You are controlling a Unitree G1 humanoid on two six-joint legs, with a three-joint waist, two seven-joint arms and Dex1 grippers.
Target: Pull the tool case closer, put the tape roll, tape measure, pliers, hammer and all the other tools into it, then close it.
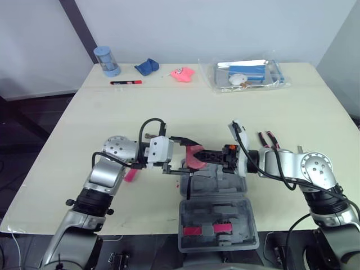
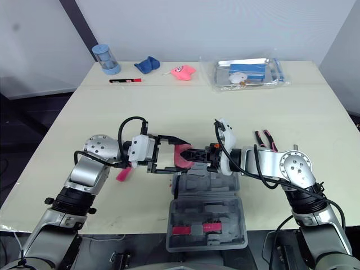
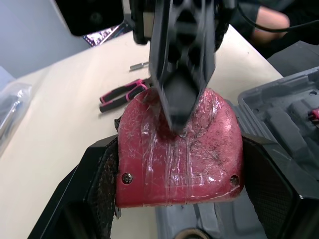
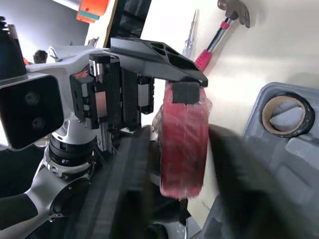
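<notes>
Red plastic under clear film: that is the flat-based, round-topped tape measure [image 3: 175, 162], and we find it held in the air between both claws, just above the far half of the open grey plastic tool case [image 1: 242, 211], which sits at the table's near edge. The left gripper [image 1: 192, 160] is spread wide, and its fingers [image 3: 94, 194] press against the tape measure's two narrow edges, so it clasps the body across its breadth. The right gripper [image 1: 207, 154] comes in from the opposite side and pinches the two flat faces near the rounded top; we see one of its fingers lying on the red face in the left wrist view. So the tape measure lies inside both claws at once, gripped crosswise.

In the case, a black tape roll with a brown cardboard core [image 4: 288, 115] rests in a compartment. A hammer with a pink grip [image 4: 215, 40] lies on the cream table to the left of the case. Pliers with pink-and-black handles [image 3: 119, 94] lie on the table beyond the right arm, apart from the case.
</notes>
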